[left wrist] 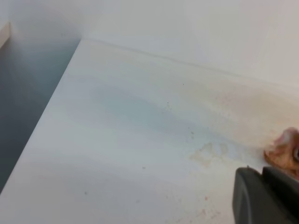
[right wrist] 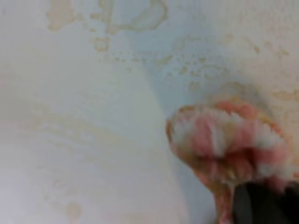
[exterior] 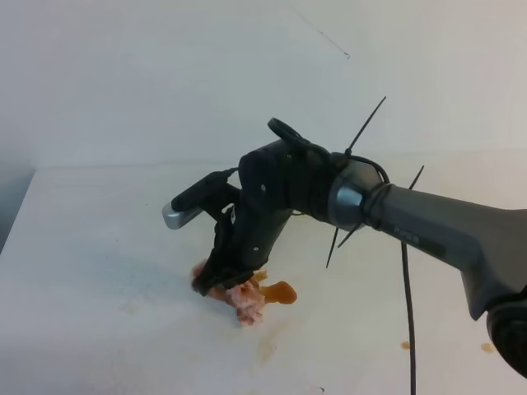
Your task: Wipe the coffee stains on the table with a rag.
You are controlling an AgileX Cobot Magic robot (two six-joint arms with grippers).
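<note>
My right gripper (exterior: 216, 284) reaches across the middle of the table (exterior: 99, 247) and is shut on the rag (exterior: 245, 303), pressing it down on the surface. The rag is a lumpy white and pink cloth tinged orange-brown. A small orange-brown patch of the coffee stains (exterior: 278, 291) shows just right of it. In the right wrist view the rag (right wrist: 229, 140) bulges from a dark fingertip (right wrist: 261, 205), with pale tan residue rings (right wrist: 140, 18) beyond. The left wrist view catches the rag (left wrist: 282, 151) at its right edge. My left gripper is out of the exterior view.
The table's left edge (left wrist: 42, 116) drops to a dark gap, and a white wall stands behind. A black cable (exterior: 409, 313) hangs from the right arm. Small brown drops (exterior: 405, 345) lie at the front right. A faint tan smudge (left wrist: 208, 151) lies left of the rag.
</note>
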